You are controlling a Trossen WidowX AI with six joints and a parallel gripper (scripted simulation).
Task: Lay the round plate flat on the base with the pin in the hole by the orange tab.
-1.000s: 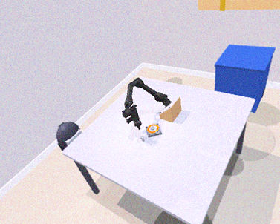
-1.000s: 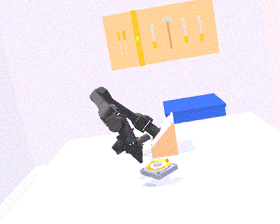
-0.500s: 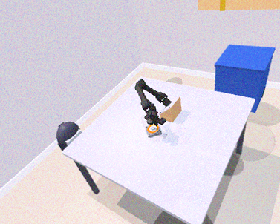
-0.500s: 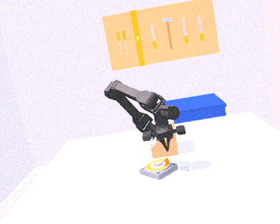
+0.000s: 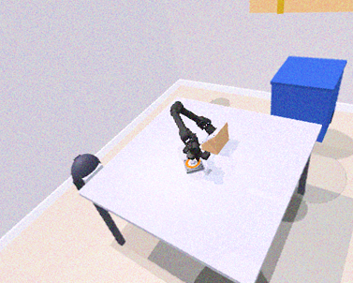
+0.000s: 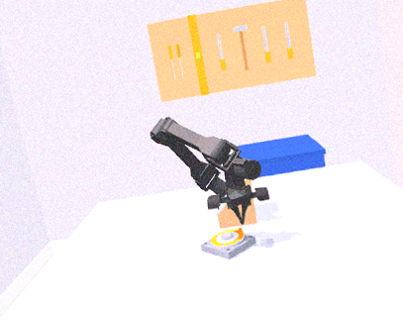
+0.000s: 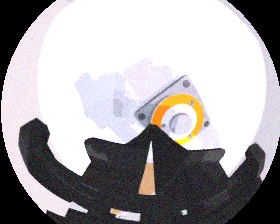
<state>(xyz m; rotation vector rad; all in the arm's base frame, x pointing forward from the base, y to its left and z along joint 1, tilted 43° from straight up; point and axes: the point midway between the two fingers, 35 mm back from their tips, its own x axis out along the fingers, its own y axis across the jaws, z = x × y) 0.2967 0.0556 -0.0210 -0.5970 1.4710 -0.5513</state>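
My jaws (image 6: 239,221) are fully closed, holding nothing, and hang just above the round plate (image 6: 227,238). The plate sits on its grey base (image 6: 228,248) near the middle of the desk (image 6: 333,265).

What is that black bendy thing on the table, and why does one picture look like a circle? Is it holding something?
The black bendy thing is a robot arm. At its end is a gripper, two fingers that can pinch. Right now they are squeezed shut with nothing between them.

One picture looks down on the room from high up, and another looks across the white table from the side. The round picture comes from a small camera on the arm's wrist, so the dark shapes at its bottom are the gripper itself.

On the table sits a small grey square base with a round yellow plate on it. The plate has an orange tab. The gripper points down just above that tab. Behind it stands a tan wedge-shaped block.
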